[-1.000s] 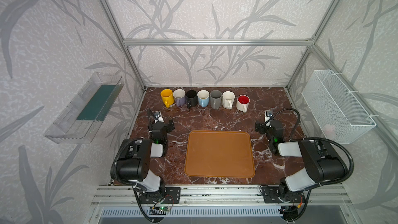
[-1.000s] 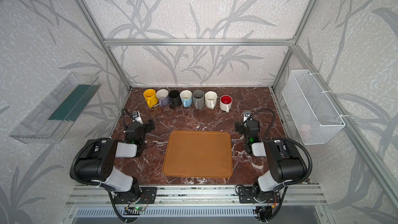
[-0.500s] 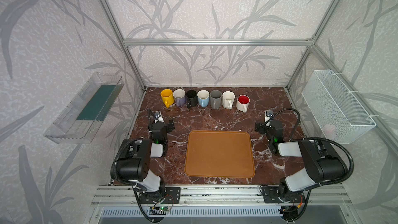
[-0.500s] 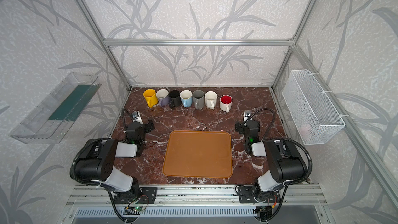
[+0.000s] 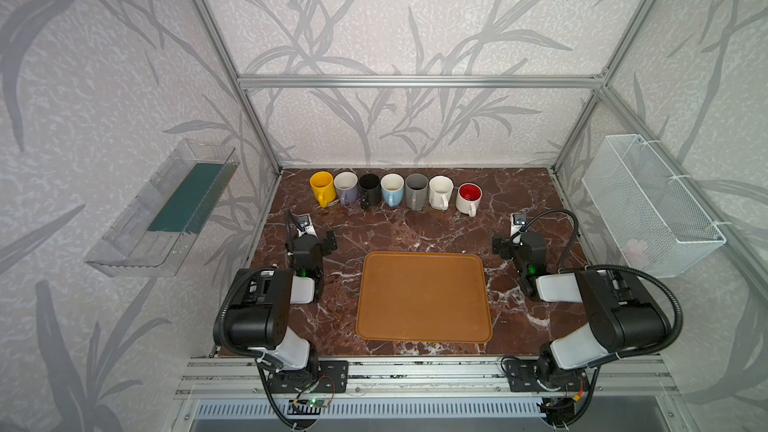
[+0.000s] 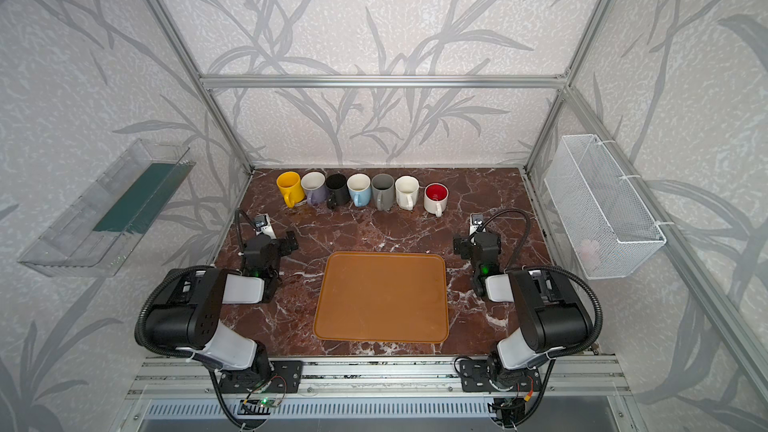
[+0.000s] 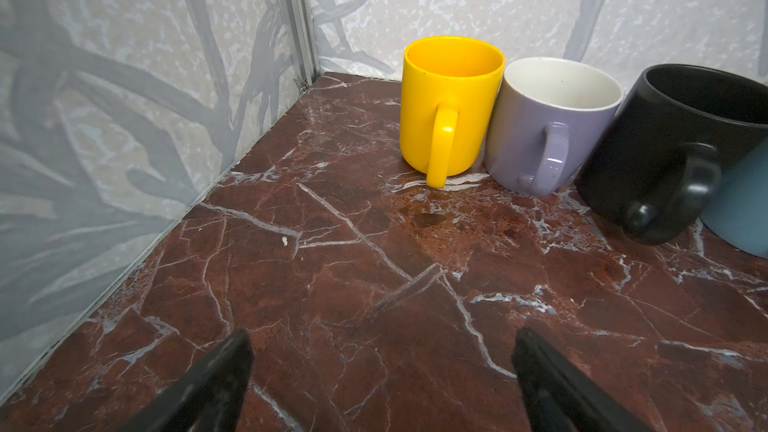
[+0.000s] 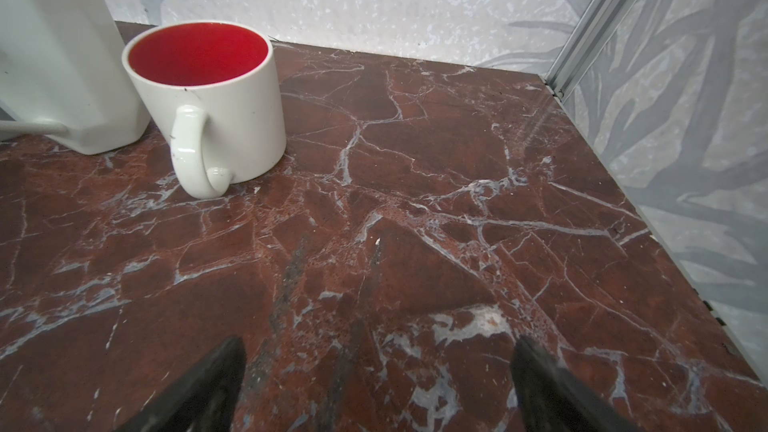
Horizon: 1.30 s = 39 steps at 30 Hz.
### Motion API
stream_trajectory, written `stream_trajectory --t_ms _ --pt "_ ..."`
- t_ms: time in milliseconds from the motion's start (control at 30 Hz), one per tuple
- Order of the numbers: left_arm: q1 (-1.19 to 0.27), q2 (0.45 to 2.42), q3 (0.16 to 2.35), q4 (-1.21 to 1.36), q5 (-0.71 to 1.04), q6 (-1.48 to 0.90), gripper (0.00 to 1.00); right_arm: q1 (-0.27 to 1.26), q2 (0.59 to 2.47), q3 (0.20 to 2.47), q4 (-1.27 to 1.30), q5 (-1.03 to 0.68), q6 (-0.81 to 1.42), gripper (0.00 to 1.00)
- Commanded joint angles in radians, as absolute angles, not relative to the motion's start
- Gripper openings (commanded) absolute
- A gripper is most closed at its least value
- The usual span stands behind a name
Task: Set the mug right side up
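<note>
Several mugs stand in a row along the back of the marble table in both top views, from a yellow mug [image 5: 322, 187] to a white mug with a red inside [image 5: 469, 198]. Every one has its opening up and its handle toward the front. The left wrist view shows the yellow mug [image 7: 449, 105], a lilac mug [image 7: 548, 126] and a black mug [image 7: 673, 147]. The red-inside mug [image 8: 208, 97] shows in the right wrist view. My left gripper [image 5: 311, 238] [image 7: 382, 347] is open and empty, low over the table. My right gripper [image 5: 521, 241] [image 8: 380, 351] is also open and empty.
An orange tray [image 5: 424, 297] lies bare at the front centre between the arms. A clear shelf [image 5: 166, 209] hangs on the left wall and a white wire basket [image 5: 648, 205] on the right wall. Aluminium frame posts stand at the back corners.
</note>
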<state>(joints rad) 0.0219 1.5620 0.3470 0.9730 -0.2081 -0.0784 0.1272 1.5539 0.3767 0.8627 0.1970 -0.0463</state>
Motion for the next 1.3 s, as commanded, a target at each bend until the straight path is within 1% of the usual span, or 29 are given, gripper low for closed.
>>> stream_trajectory --t_ms 0,167,233,267,300,1267 --pt "0.023 1.565 0.359 0.977 -0.205 -0.058 0.99 0.14 1.542 0.385 0.886 0.236 -0.045 0.99" --pt "0.023 1.565 0.359 0.978 -0.204 -0.058 0.99 0.141 1.543 0.387 0.882 0.244 -0.039 0.99" --pt "0.023 1.565 0.359 0.977 -0.206 -0.059 0.99 0.13 1.549 0.398 0.873 0.119 -0.075 0.99" --pt "0.023 1.566 0.359 0.977 -0.205 -0.058 0.99 0.129 1.546 0.403 0.857 0.078 -0.092 0.99" --pt "0.023 1.565 0.36 0.978 -0.205 -0.058 0.99 0.127 1.543 0.405 0.848 0.072 -0.091 0.99" --pt "0.023 1.568 0.362 0.973 -0.204 -0.058 0.99 0.126 1.546 0.405 0.854 0.071 -0.089 0.99"
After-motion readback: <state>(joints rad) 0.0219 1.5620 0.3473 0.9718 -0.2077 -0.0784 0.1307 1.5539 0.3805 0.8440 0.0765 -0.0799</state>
